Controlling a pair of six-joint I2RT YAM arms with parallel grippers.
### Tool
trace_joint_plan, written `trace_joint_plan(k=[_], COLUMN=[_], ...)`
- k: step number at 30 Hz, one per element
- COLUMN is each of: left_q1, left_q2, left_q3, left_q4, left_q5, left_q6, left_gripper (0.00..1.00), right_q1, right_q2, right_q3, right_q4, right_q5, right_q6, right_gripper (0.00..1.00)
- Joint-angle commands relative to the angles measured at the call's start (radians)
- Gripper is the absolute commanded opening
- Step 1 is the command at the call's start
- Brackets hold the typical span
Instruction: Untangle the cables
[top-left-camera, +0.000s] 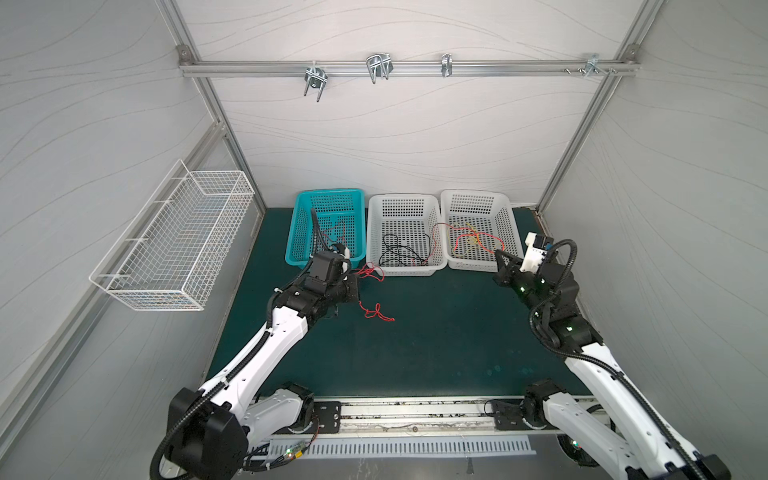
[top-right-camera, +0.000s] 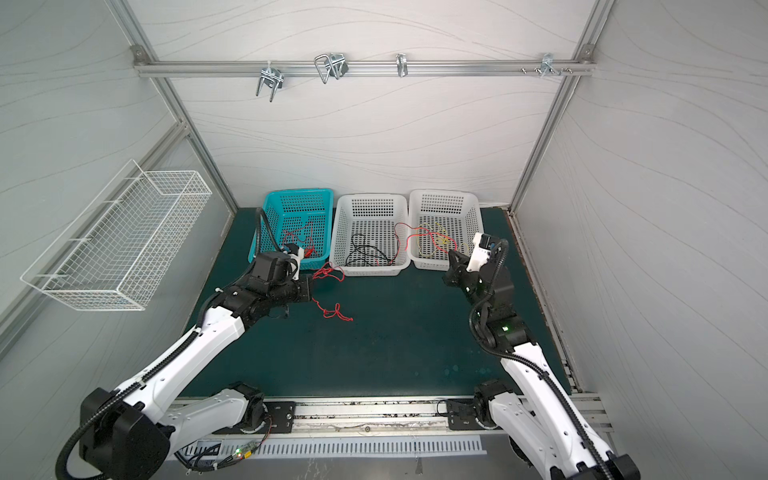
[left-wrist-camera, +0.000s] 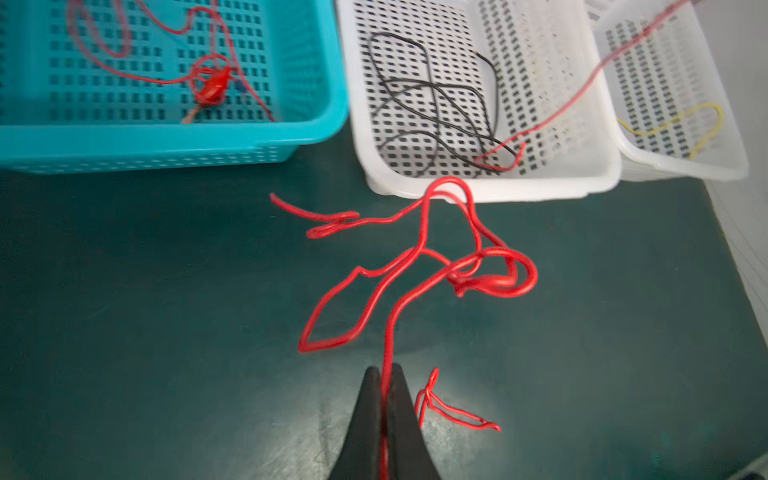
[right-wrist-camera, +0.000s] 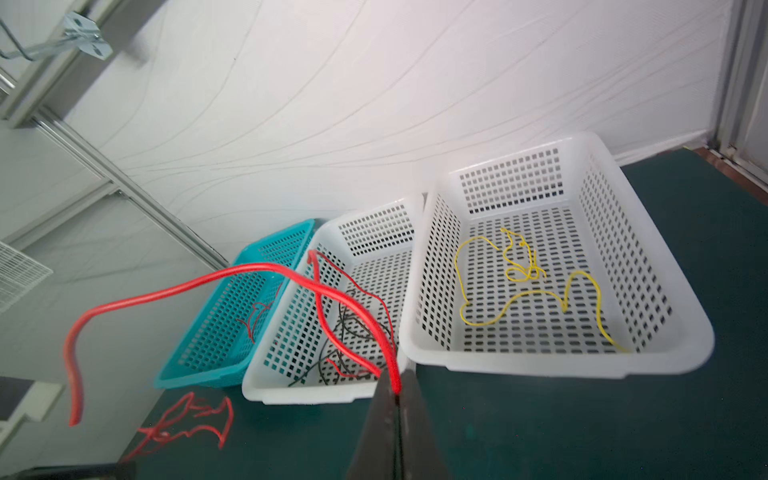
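**Mia:** What is the left gripper (left-wrist-camera: 385, 372) doing?

**Tom:** Its two black fingers are squeezed tight on a thin red wire (left-wrist-camera: 419, 257). The rest of that wire lies in a messy bunch on the dark green mat (left-wrist-camera: 124, 311). One loop leans on the front edge of the middle white plastic basket (left-wrist-camera: 498, 187), the one full of little holes.

**Mia:** And the right gripper (right-wrist-camera: 397, 388)?

**Tom:** It is pinched tight too, on a second thin red wire (right-wrist-camera: 232, 272). Part of this one sticks up in the air near the gripper. In both top views it goes from the gripper over the right white plastic basket (right-wrist-camera: 540, 365), across the wall between the two white baskets, and down into the middle one.

**Mia:** Where are the other wires?

**Tom:** A thin black wire (left-wrist-camera: 432, 99) lies looped on the floor of the middle basket, and the end of the second red wire rests on top of it. A thin yellow wire (right-wrist-camera: 528, 293) curls alone on the floor of the right basket. The teal plastic basket (left-wrist-camera: 166, 139) holds a third red wire (left-wrist-camera: 124, 72) with a small red clip (left-wrist-camera: 212, 89).

**Mia:** Where are the baskets?

**Tom:** They sit side by side in a row at the back of the mat. The teal one is on the left.
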Motion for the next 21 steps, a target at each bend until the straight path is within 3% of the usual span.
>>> trace_joint_plan(k=[1, 9, 18, 21], left_q1=[-0.065, -0.151, -0.193, -0.198], left_q2=[0.041, 0.106, 0.198, 0.23], left_q3=[0.049, 0.071, 0.094, 0.108], left_q4=[0.04, 0.06, 0.113, 0.123], left_q5=[0.035, 0.068, 0.093, 0.092], left_q6=[0.068, 0.122, 0.128, 0.131], left_gripper=[0.0, 0.0, 0.0, 0.07], right_q1=[0.031, 0.078, 0.126, 0.144], right_q2=[0.053, 0.156, 0.218, 0.234], right_q3=[0.069, 0.152, 0.19, 0.199], right_q4=[0.145, 0.236, 0.306, 0.332], right_q5=[-0.025, -0.003, -0.062, -0.082], right_q6=[-0.054, -0.121, -0.201, -0.218], right_gripper=[0.0, 0.0, 0.0, 0.0])
